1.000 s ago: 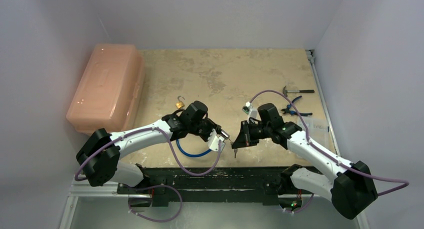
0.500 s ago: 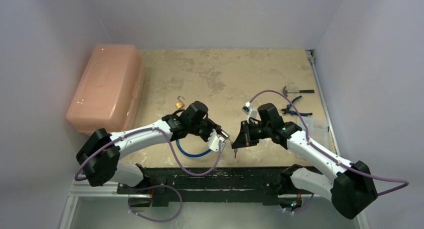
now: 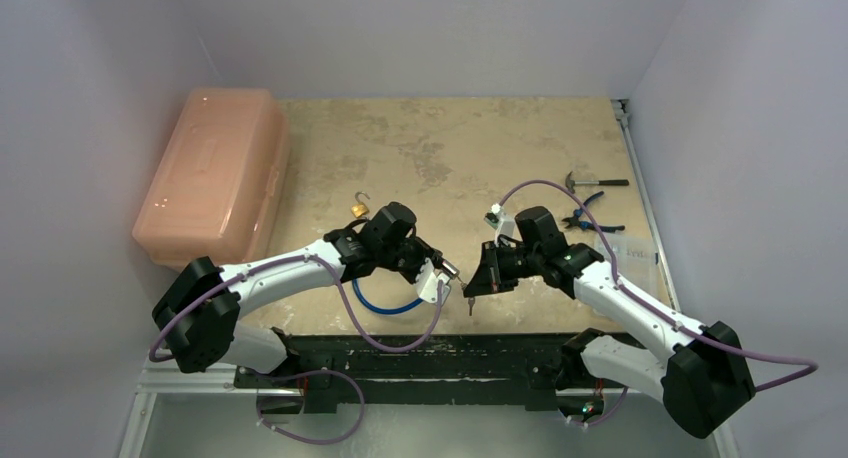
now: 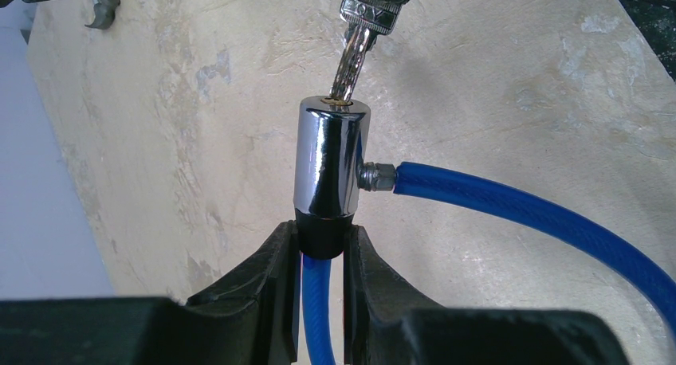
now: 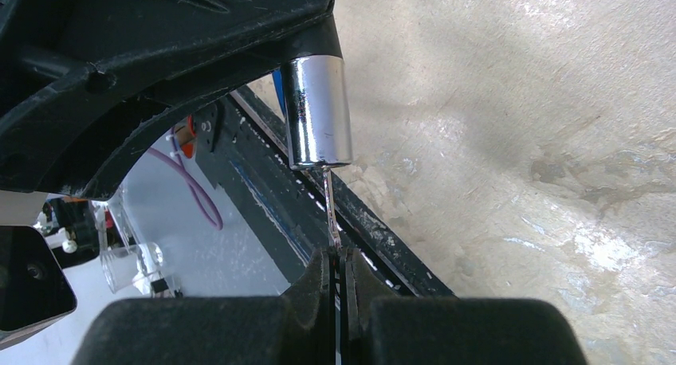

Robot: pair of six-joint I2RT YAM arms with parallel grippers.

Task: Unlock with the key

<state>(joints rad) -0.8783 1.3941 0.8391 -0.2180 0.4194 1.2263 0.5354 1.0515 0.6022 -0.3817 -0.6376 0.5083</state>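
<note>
The lock (image 4: 331,158), a polished chrome barrel on a blue cable (image 4: 518,209), is held clear of the surface (image 4: 199,126) near the middle of its near edge. The left claw (image 4: 320,236) is closed to a narrow gap on the black collar at the barrel's base, with one run of cable passing between its fingers. The right claw (image 5: 338,259) is pinched all but fully closed on the head of the key (image 5: 330,209). The blade's tip sits in the keyhole on the barrel's end face, and most of the blade is outside. The barrel looks rigid and slick, so the dull collar is probably the better hold, since chrome would likely slide under a twist. The cable seems springy and may tug the barrel off line. The key is thin, light and stiff. It is best gripped flat across its head, close to the blade, so it cannot swivel in the pinch. Pushing home and turning likely call for blade and barrel to share one axis.
</note>
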